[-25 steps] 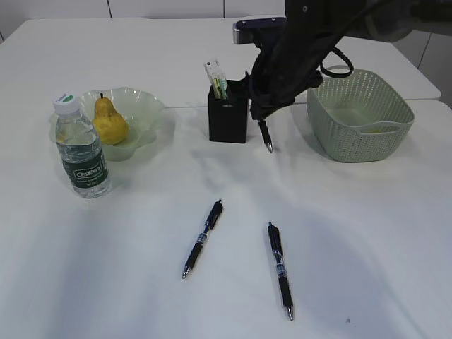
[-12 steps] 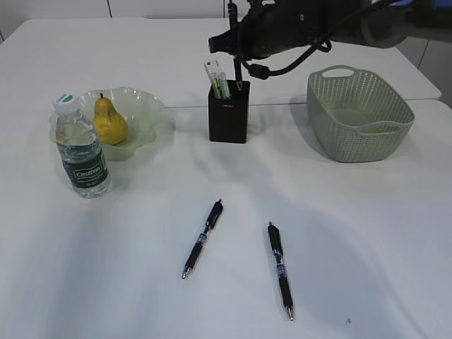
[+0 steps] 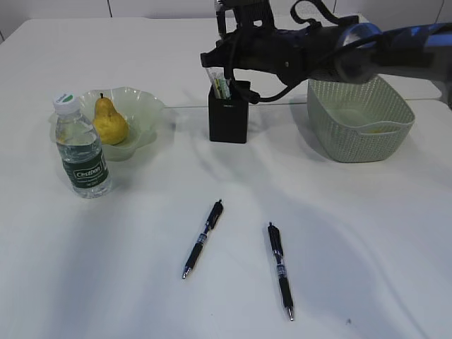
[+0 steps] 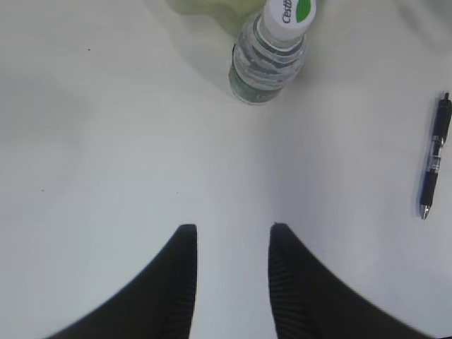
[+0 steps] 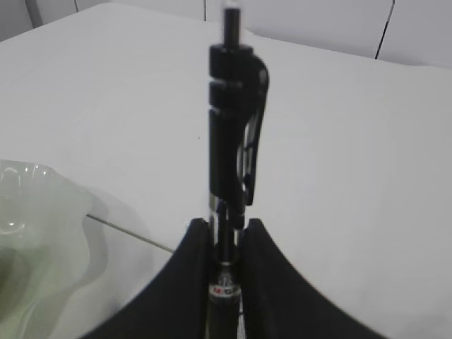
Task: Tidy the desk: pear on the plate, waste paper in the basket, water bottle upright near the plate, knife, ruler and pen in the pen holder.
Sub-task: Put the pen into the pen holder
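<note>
Pen [image 5: 233, 169] in right tool [image 5: 227, 236], seemingly upright

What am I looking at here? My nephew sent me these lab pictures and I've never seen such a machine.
It is a robot with two arms tidying a desk. The wide picture looks down at the table from the front. There the right arm reaches over the black pen holder. The close-up with the upright pen comes from a camera on that arm's wrist: its two dark fingers pinch the pen. The other close-up is the left wrist's camera, looking straight down; its fingers are apart and hold nothing. On the table: a pear on a green plate, an upright water bottle, a green basket, and two more pens lying loose.
</note>
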Action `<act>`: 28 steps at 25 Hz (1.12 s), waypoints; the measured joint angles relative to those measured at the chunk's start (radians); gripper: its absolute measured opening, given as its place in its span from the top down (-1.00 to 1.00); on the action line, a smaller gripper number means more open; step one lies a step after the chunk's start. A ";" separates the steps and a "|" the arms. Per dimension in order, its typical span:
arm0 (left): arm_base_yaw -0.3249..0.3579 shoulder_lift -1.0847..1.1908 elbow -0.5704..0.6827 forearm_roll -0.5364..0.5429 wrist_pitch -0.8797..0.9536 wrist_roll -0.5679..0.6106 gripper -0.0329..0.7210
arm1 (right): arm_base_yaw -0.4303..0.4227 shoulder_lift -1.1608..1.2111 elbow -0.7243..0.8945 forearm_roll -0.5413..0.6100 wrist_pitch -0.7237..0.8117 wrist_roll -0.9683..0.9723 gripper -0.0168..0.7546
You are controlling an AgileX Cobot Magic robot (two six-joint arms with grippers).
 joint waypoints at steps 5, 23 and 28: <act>0.000 0.000 0.000 0.000 0.000 0.000 0.28 | -0.007 0.026 0.000 -0.013 -0.077 -0.002 0.70; 0.000 0.000 0.000 0.001 0.000 0.000 0.28 | -0.038 0.085 -0.002 -0.016 -0.106 -0.004 0.70; 0.000 0.000 0.000 0.001 -0.002 0.000 0.28 | -0.038 0.085 -0.002 -0.016 -0.083 -0.004 0.70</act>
